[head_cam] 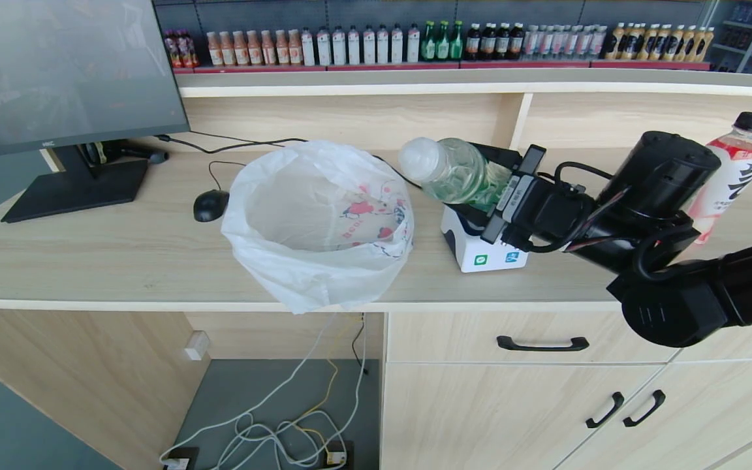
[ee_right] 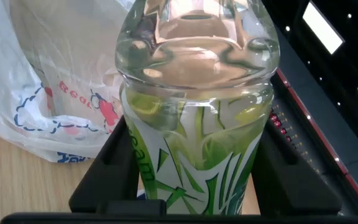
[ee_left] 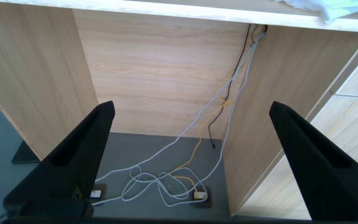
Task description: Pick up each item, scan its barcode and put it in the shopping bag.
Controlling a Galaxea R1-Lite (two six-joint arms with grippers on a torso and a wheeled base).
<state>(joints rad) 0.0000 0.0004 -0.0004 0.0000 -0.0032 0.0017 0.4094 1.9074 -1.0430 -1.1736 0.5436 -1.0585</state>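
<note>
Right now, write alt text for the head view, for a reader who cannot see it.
The right tool grips a clear green-labelled bottle, tipped on its side over the white barcode scanner, beside an open white shopping bag on a wooden counter. A red-labelled bottle stands at the far right; a monitor and mouse sit at the left.

Bright even light, perhaps daylight, glinting off bottle (ee_right: 197,124).

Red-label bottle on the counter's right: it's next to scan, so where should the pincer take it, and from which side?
I'd take the red-label bottle around its straight labelled middle, below the tapering shoulder. It stands upright and round, so come in level from the front edge of the counter, one finger on each side. The right pincer holds the green bottle now.
</note>
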